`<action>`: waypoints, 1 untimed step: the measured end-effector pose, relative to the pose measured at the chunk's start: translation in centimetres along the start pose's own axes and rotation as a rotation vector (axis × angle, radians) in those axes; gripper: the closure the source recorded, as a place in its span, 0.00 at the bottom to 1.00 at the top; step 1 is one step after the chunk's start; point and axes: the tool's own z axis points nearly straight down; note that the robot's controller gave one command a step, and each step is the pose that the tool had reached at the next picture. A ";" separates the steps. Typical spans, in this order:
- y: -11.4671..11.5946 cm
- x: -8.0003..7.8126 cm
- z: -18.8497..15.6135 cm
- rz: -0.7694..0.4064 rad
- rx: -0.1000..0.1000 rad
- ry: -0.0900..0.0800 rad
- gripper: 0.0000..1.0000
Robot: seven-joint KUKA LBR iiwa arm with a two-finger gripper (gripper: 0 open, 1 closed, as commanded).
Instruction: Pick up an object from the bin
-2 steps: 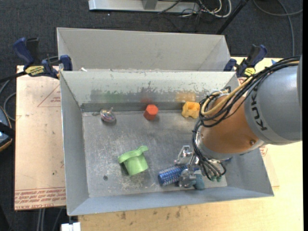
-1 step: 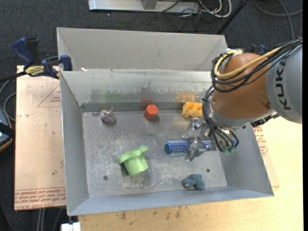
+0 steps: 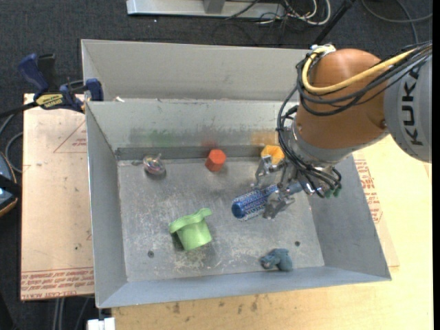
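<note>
nearest us, a grey-blue lump (image 3: 276, 260); blue bristly roller (image 3: 249, 205) lies left-right, right end at the pincer (image 3: 278, 199); grip we cannot tell.

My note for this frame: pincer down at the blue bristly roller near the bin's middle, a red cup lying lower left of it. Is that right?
No: the cup is green, not red, as the camera view shows. The pincer is indeed down at the blue bristly roller, with the cup lower left of it.
</note>
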 end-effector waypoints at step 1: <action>0.0 0.1 0.1 0.001 0.000 0.003 0.00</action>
